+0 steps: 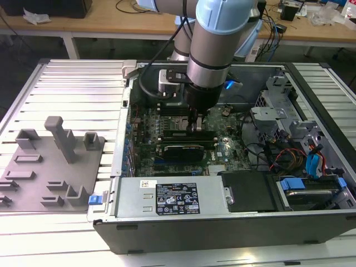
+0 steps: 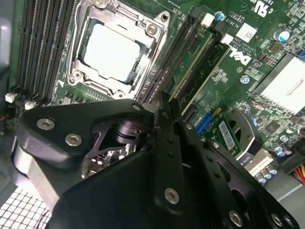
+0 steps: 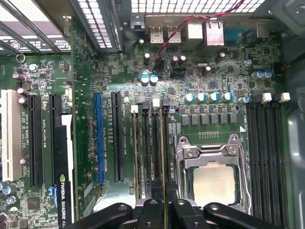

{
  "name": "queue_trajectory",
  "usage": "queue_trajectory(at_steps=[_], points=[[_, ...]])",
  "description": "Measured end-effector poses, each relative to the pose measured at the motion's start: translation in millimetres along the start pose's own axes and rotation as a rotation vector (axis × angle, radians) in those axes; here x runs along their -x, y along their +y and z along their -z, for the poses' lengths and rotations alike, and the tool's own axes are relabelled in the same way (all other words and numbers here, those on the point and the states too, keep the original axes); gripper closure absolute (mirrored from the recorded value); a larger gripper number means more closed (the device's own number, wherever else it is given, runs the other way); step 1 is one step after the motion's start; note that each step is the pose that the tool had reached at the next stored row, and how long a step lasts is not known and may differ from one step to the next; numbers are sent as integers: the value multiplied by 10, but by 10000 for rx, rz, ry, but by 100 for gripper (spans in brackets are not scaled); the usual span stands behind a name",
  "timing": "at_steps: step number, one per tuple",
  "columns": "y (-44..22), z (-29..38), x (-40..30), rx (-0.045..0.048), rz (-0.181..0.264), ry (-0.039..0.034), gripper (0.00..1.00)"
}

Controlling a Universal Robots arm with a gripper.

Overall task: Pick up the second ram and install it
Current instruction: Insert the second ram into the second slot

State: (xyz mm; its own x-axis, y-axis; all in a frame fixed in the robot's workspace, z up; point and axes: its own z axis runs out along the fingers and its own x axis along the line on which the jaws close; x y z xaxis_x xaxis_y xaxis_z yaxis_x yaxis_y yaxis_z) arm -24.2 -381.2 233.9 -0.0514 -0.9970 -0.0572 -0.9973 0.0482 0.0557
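First wrist view: thin green second ram (image 3: pixel 165 157) stands edge-on between tool (image 3: pixel 165 210) fingers.

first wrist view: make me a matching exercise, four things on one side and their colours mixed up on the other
Things:
1. processor lid
2. cable by the rear ports
3. gripper
4. outermost expansion slot

Colours:
a. red
b. white
c. silver
d. black

Pairs: 1-c, 2-a, 3-d, 4-b
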Motion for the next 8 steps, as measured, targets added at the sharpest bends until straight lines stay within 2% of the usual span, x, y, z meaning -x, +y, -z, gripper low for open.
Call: queue_trajectory(at_steps=[8], points=[[2, -42, -3, -2, -10, 41, 87]])
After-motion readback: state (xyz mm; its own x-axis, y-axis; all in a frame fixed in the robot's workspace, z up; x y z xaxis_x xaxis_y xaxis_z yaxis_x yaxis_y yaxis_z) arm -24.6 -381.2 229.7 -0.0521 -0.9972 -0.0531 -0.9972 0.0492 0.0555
